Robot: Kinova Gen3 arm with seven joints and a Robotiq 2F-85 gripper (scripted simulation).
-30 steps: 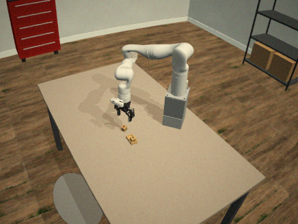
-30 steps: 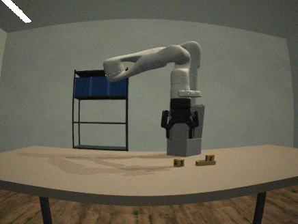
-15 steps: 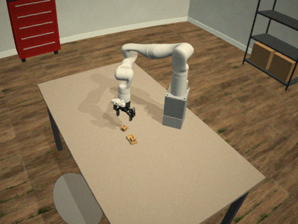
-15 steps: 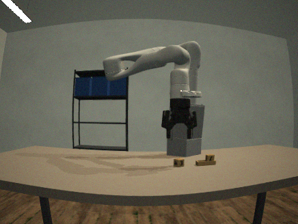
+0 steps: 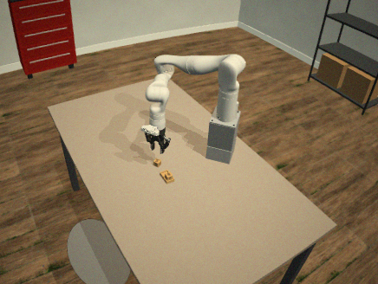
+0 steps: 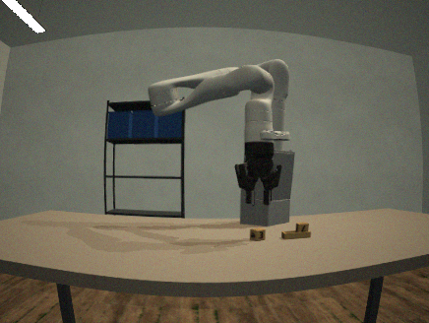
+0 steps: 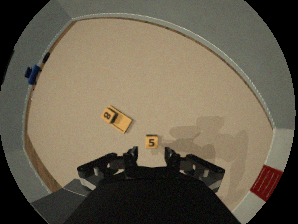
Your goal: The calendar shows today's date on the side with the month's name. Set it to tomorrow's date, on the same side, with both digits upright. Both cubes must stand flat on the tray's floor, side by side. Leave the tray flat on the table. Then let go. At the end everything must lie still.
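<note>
A small wooden tray [image 5: 166, 177] lies flat on the table with one digit cube standing in it at one end. The tray also shows in the side view [image 6: 296, 232] and in the wrist view [image 7: 117, 117]. The second digit cube [image 5: 157, 163] stands loose on the table a short way from the tray, toward the gripper; it also shows in the side view [image 6: 257, 234] and the wrist view [image 7: 152, 141]. The digits read 8 on the cube in the tray and 5 on the loose cube. My gripper [image 6: 258, 199] hangs above the loose cube, pointing down, fingers partly open with nothing between them.
The robot's grey base block [image 5: 222, 140] stands on the table behind the tray. A round grey stool [image 5: 96, 251] stands by the near table edge. A red drawer cabinet [image 5: 42, 32] and a metal shelf [image 5: 348, 52] stand well away on the floor.
</note>
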